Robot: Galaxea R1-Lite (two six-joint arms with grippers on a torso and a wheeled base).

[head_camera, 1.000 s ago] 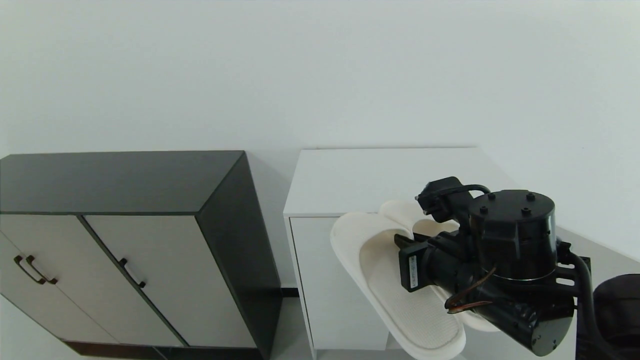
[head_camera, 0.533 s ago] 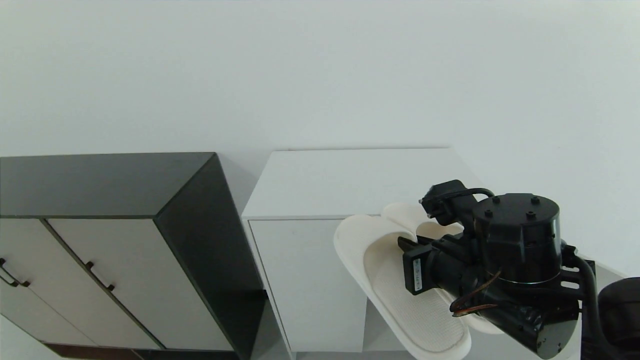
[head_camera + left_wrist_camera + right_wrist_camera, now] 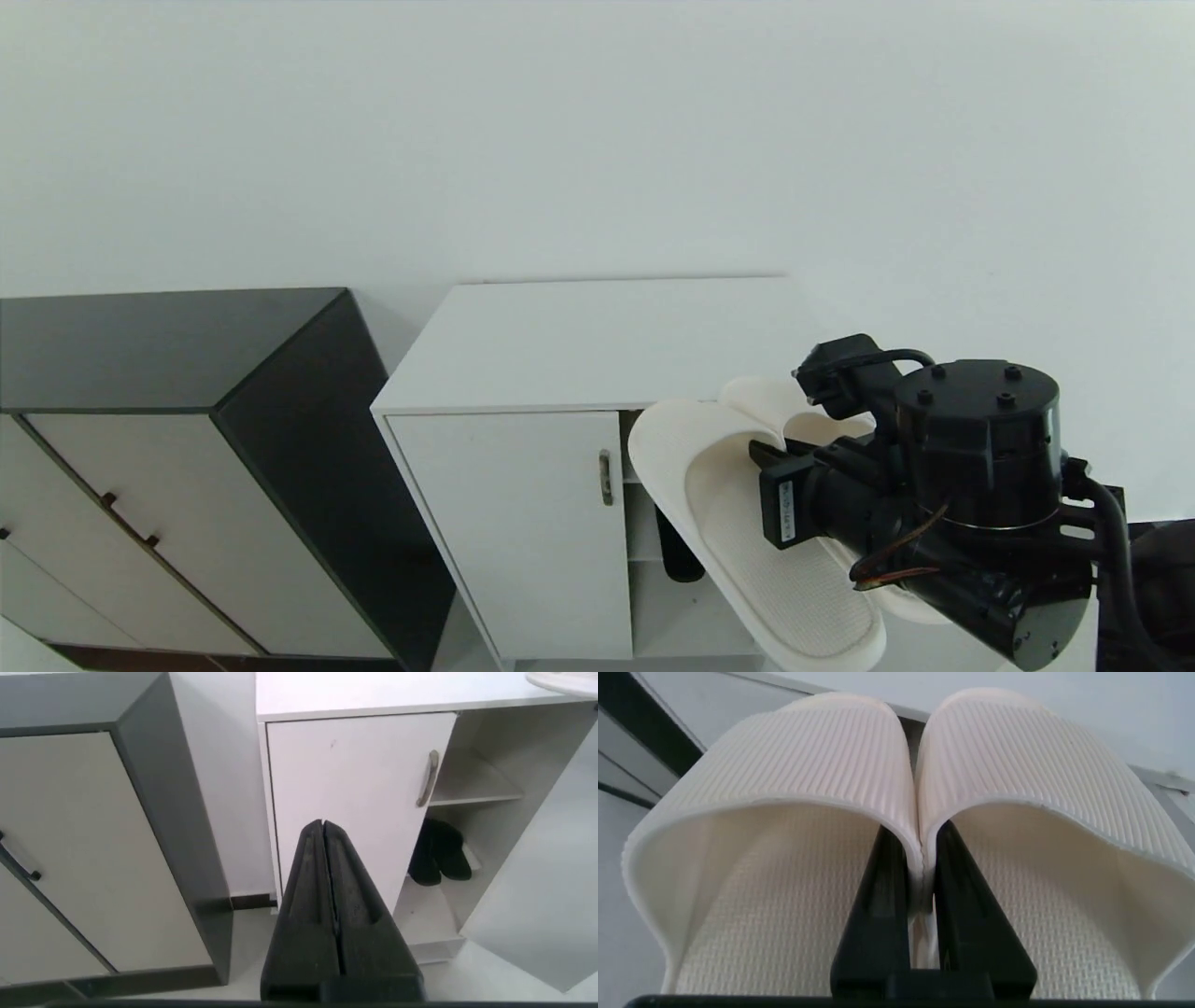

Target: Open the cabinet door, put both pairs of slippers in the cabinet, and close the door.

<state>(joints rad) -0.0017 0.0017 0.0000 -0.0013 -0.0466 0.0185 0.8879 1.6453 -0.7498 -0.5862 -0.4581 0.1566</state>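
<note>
One pair seems to be home already: dark slippers [image 3: 439, 849] sit low inside the white cabinet [image 3: 597, 345], under its shelf [image 3: 476, 789]. The cabinet's right half stands open, and I take the white panel swung out beside it to be the open door [image 3: 537, 887]. The other half, with the handle [image 3: 428, 777], is shut.

The second pair, the cream slippers [image 3: 747, 523], is up in the air in front of the open half, near it but not yet inside. The right hand [image 3: 922, 887] pinches the two slippers together by their inner walls, toes pointing away from the wrist. The left hand [image 3: 323, 831] hangs in front of the cabinet with its fingers pressed together and nothing between them.

So by my reckoning the opening is done and half the stowing. What is left is to carry the cream slippers in, let go, draw the arm clear, and push the door shut. A black cabinet [image 3: 168, 345] stands just left of the white one and plays no part.
</note>
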